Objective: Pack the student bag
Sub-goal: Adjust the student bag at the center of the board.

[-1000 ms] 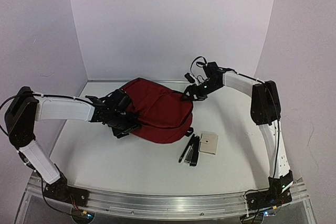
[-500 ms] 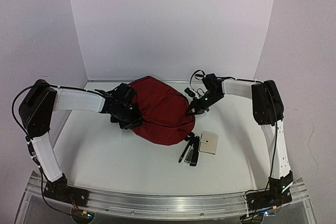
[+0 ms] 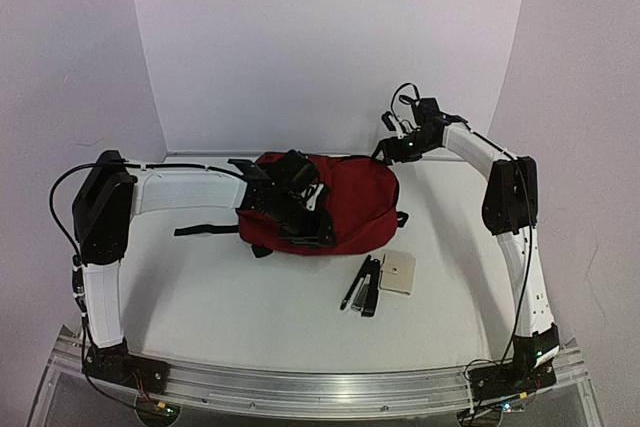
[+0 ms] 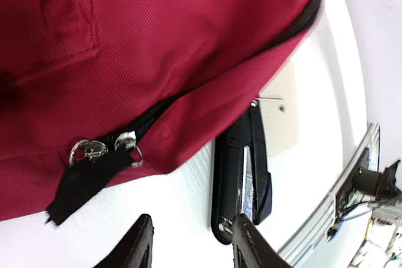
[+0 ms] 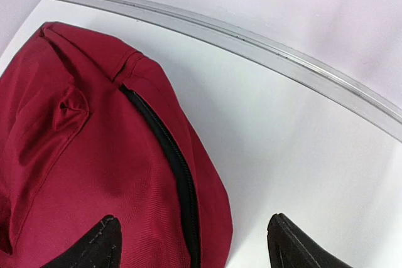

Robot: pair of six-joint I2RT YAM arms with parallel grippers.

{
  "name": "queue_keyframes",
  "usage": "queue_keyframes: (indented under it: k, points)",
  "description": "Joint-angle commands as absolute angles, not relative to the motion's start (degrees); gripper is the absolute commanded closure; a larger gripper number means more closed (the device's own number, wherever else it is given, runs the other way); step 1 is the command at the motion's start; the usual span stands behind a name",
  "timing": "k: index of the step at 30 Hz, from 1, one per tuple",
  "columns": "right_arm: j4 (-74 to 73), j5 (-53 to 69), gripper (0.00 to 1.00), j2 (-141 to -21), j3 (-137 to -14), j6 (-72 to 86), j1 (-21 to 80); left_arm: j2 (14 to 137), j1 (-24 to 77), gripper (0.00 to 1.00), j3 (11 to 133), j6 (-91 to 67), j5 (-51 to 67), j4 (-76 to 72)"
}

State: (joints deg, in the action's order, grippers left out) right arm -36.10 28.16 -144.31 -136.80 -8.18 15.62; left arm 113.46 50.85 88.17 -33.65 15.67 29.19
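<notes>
Left gripper hangs just over the near edge of the dark red soft fabric backpack, fingers spread with nothing between them. The right gripper is also spread wide and empty, raised above the backpack's far right corner.

A second ago the backpack was a rounded heap with a gripper at each side, and shortly after that both were pinching its cloth. Now both have let go. The backpack lies flat on the white desk, stretched out lengthwise and shifted to the right. A black webbing strap trails from its left end.

Along its near side the black zipper shows two silver metal pulls sitting together, so that compartment looks shut. Just in front of the backpack's near right edge lie a black stapler-like tool, some thin black pens and a flat beige card. None of them is inside.

The repositioning seems finished, with the zipper now facing the loose items. Packing itself has hardly begun, and opening the zipper is probably next; the pulls lie close to the left gripper.
</notes>
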Motion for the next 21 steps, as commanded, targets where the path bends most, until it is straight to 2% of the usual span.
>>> queue_keyframes:
  k: [1,9,13,17,20,21]
  points:
    - [-35.59,26.99,0.16,-137.04,-132.58,-10.31,17.00,106.06,43.57,0.45,92.89,-31.05,12.36,33.84]
    - [-35.65,29.77,0.16,-121.41,-111.19,-7.47,16.99,104.81,30.33,0.36,93.21,-33.06,-1.93,38.35]
    - [-35.63,32.40,0.13,-114.92,-99.94,-4.05,17.04,109.01,26.05,0.35,93.76,-32.16,-0.25,38.94]
    - [-35.62,34.93,0.11,-114.80,-94.60,-0.79,17.04,114.37,25.84,0.35,96.32,-29.48,5.75,37.79]
    - [-35.51,36.60,0.18,-117.26,-94.38,1.22,17.03,116.25,25.97,0.44,95.52,-27.88,13.57,34.62]
    - [-35.48,37.27,0.24,-118.63,-94.85,1.68,17.05,116.39,26.24,0.52,94.65,-27.67,16.29,34.05]
